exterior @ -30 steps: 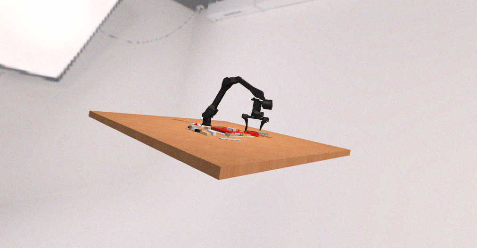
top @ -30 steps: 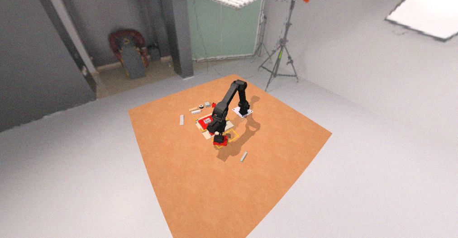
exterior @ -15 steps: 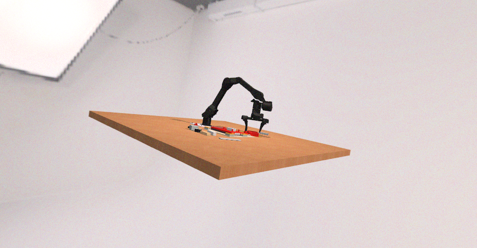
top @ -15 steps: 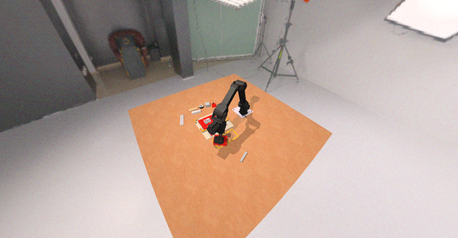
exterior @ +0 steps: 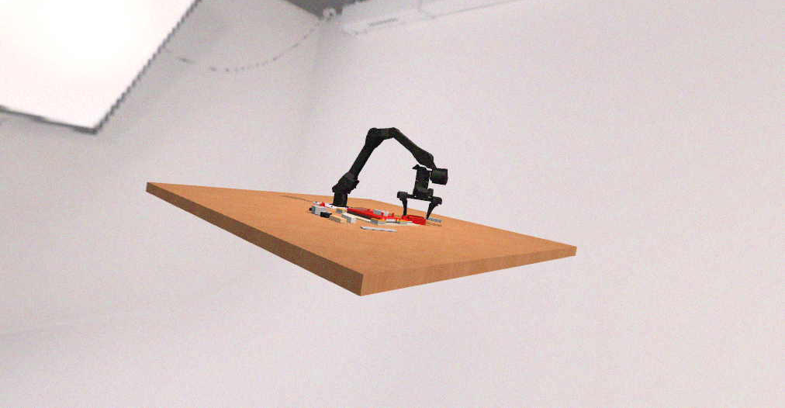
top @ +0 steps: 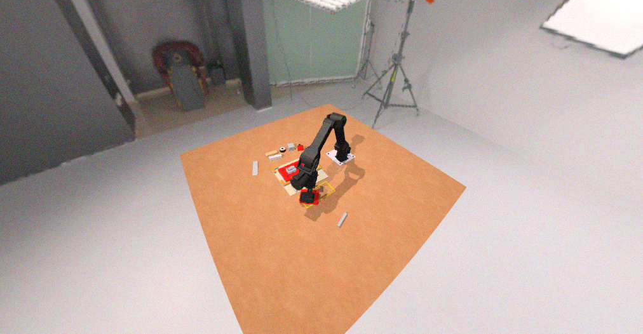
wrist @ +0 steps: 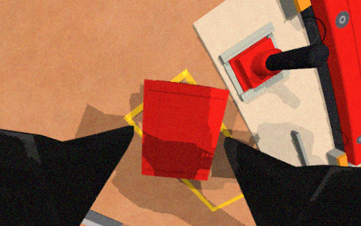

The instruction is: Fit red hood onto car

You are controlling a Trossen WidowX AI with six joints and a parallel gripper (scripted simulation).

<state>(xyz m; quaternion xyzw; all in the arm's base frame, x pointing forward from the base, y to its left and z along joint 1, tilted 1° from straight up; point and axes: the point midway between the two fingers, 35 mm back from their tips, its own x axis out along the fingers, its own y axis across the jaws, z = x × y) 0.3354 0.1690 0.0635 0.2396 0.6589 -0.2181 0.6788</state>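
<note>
The red hood (top: 316, 197) (exterior: 417, 219) (wrist: 179, 123) lies roof up on the table, turned relative to the yellow outline (wrist: 198, 194) under it. My gripper (top: 307, 195) (exterior: 416, 216) (wrist: 180, 135) is open and empty, pointing down. Its fingertips stand low on either side of the hood, with a gap on each side in the wrist view. The red chassis (top: 283, 173) (exterior: 362, 212) (wrist: 347, 60) sits in its jig, and the grey engine block (top: 291, 169) (exterior: 378, 212) is on it. The pegs are mostly cut off in the wrist view. The hood's corner holes are hidden.
The jig's cream board (wrist: 227, 24) carries a red part (wrist: 250, 69) with an upright black stick (wrist: 296, 59), close to the right finger. A grey bar (top: 342, 220) (wrist: 103, 219) lies near the hood. Another bar (top: 255, 167) (exterior: 378, 229) and several small parts lie beyond the chassis.
</note>
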